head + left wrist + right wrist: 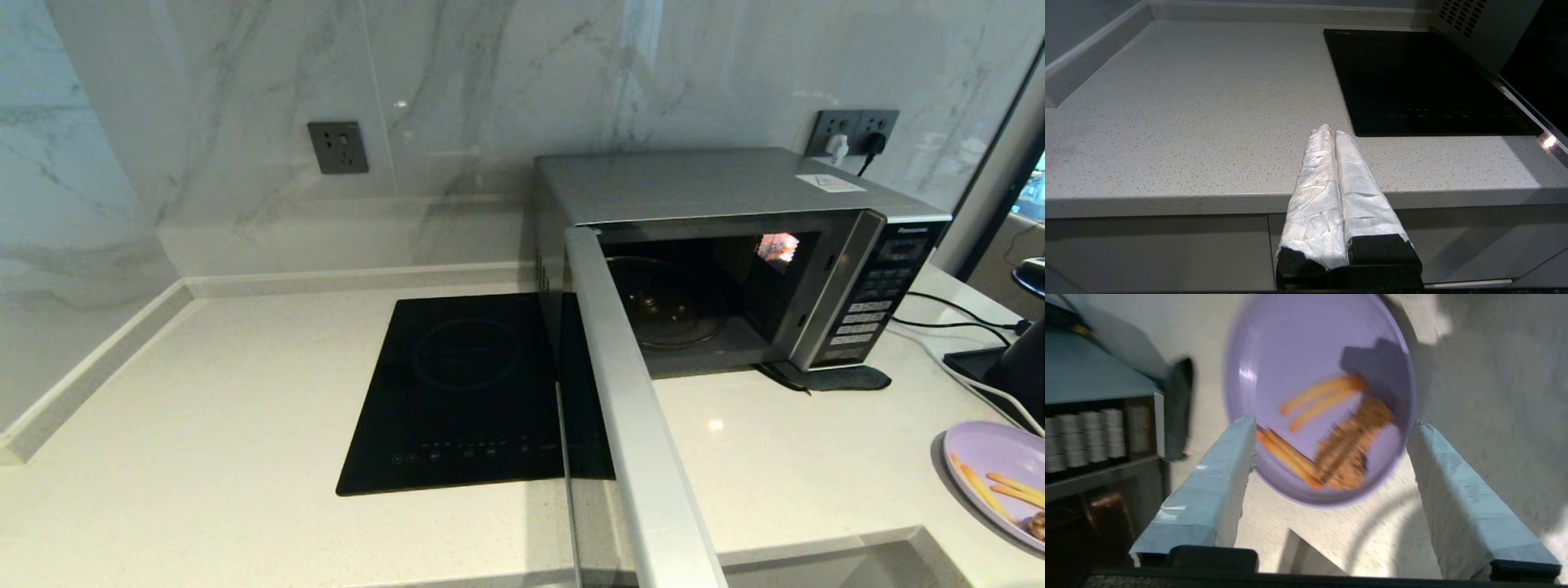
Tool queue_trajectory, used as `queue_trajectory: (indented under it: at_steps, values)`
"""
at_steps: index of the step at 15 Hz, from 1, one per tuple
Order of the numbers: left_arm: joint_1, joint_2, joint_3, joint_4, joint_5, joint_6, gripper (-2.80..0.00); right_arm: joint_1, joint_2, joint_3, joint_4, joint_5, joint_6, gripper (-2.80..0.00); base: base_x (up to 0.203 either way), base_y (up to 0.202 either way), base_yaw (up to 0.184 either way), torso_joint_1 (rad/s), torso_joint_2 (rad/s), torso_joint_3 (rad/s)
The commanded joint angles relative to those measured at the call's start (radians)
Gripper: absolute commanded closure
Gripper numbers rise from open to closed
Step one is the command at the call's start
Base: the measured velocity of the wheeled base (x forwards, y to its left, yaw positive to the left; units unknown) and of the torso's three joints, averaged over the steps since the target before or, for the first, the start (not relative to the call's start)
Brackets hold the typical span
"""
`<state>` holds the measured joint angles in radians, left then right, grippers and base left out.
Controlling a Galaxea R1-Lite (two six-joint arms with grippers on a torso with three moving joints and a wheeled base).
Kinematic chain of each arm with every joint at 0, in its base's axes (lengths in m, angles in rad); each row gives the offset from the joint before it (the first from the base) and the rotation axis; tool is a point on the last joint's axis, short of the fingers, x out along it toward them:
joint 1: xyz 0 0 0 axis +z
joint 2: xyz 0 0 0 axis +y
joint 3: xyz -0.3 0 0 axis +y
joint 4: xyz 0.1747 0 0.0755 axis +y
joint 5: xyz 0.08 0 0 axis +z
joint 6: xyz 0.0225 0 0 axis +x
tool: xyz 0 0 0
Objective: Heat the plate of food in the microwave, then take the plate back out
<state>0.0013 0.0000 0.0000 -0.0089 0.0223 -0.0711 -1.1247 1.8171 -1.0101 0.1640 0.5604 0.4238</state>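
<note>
You see the boxy silver microwave [735,245] with its door swung wide open and its cavity holding no plate. The round pale lilac plate of food [992,469] lies on the counter at the near right. Your right gripper [1331,428] hangs over it, fingers apart. Your left gripper [1331,132] is parked at the near counter edge, fingers together.

Only one readable text: the brand name "Panasonic" in small pale letters at the top of the black button panel [878,294] on the microwave [718,245]. The white sticker [829,183] on the microwave's top carries print too small to read. Button labels on the panel are illegible as well.
</note>
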Motion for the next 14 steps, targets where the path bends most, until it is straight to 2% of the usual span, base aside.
queue_trajectory:
  at_steps: [1,3,6,10,14]
  values:
    - [0.000,0.002,0.000,0.000,0.001,-0.001,0.00,-0.004,-0.083,-0.096,0.003,0.044,0.011,-2.80,0.000,0.000,0.000,0.000,0.00,0.000]
    - [0.000,0.002,0.000,0.000,0.002,-0.001,0.00,0.001,-0.122,-0.192,0.007,0.140,0.004,-2.80,0.000,0.000,0.000,0.000,0.00,0.000]
    - [0.000,0.002,0.000,0.000,0.001,-0.001,0.00,0.079,-0.197,-0.392,0.076,0.175,0.009,-2.80,0.000,0.000,0.000,0.000,0.00,0.000]
    - [0.000,0.002,0.000,0.000,0.001,-0.001,0.00,0.373,-0.316,-0.622,0.238,0.179,0.079,-2.80,0.000,0.000,0.000,0.000,0.00,0.000]
    - [0.000,0.002,0.000,0.000,0.001,-0.001,0.00,0.735,-0.405,-0.771,0.537,0.173,0.131,-2.80,0.000,0.000,0.000,0.000,0.00,0.000]
